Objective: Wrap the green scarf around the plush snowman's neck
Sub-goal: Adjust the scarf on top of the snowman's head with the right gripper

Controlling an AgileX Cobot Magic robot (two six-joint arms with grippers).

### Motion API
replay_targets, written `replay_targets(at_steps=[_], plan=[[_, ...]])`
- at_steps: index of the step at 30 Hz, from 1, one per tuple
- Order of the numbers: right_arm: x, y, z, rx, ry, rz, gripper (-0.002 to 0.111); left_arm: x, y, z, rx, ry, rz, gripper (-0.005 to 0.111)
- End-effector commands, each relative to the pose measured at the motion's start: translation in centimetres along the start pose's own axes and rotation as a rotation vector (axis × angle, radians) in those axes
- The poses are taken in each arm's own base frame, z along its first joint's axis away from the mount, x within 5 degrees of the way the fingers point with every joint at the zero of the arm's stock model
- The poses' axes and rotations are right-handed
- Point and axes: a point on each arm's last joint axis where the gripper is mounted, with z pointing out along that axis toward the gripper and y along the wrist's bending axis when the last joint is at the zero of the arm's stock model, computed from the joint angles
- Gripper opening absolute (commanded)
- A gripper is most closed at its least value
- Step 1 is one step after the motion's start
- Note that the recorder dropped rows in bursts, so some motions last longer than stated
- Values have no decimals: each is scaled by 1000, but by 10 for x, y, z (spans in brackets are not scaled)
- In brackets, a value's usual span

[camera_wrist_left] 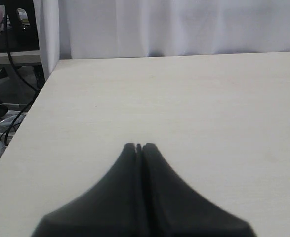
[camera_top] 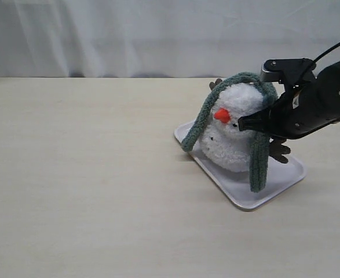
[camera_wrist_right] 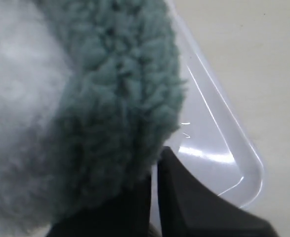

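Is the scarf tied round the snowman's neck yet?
No, the scarf lies draped over the top of the snowman's head, its two ends hanging loose down either side.

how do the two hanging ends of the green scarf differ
The green scarf's right end hangs straight down over the tray, by the right tool; its left end slants outward toward the tray's corner, untouched. Both drape over the top of the plush snowman, not yet wrapped.

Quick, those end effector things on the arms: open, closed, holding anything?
Left end effector: closed, holding nothing.
Right end effector: nearly closed against the green scarf; whether it grips cannot be told.
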Motion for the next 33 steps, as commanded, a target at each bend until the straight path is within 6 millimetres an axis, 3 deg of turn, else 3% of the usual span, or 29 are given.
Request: replay_targets(at_steps=[1,8,14,18,27,33], plan=[[-2,-5,-9,33,-21,-51,4,0,0,0,0,-10,-3,0],[-17,-15,-50,106,-101,-42,4,-1,0,0,0,-17,-3,0],[-39,-1,-81,-62,-238,15,4,-1,0,0,0,-17,-3,0],[-49,8,-74,-144,-243,2,4,-1,0,0,0,-17,-3,0],[-60,11,-26,-94,-237,-74,4,-1,0,0,0,-17,-3,0],[-70,11,-25,-90,-345,-91,4,-1,0,0,0,-17,-3,0]])
